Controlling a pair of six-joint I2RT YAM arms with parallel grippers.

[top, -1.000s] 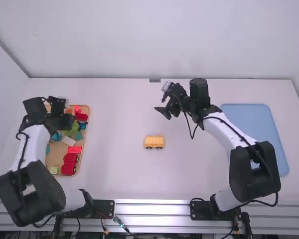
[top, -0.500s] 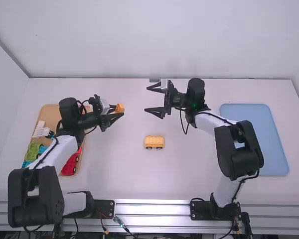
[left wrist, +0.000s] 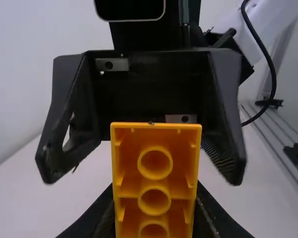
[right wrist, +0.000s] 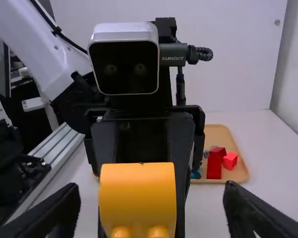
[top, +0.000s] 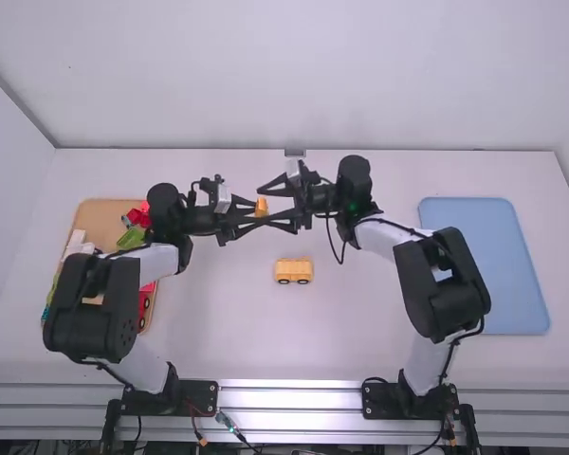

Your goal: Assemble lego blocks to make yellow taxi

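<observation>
Above the table, left of the middle, my left gripper [top: 252, 218] is shut on an orange-yellow block [top: 261, 207]. My right gripper [top: 277, 202] faces it from the right, open, its fingers on either side of the block. In the left wrist view the block [left wrist: 156, 183] shows its hollow underside between the fingers of the left gripper [left wrist: 155, 218]. In the right wrist view the block's rounded side [right wrist: 138, 193] lies between the spread fingers of the right gripper [right wrist: 151, 213]. A yellow wheeled base [top: 293, 271] stands on the table in front of both grippers.
A wooden tray [top: 102, 220] with red, green and white blocks lies at the left, partly under the left arm. A blue tray [top: 493, 270] lies at the right. The left gripper's body is close in front of the right wrist camera.
My left gripper has come from the wooden tray toward the middle with the block. My right gripper has closed partway, turned toward it and moved left around the block. The wheeled base has stayed put.
</observation>
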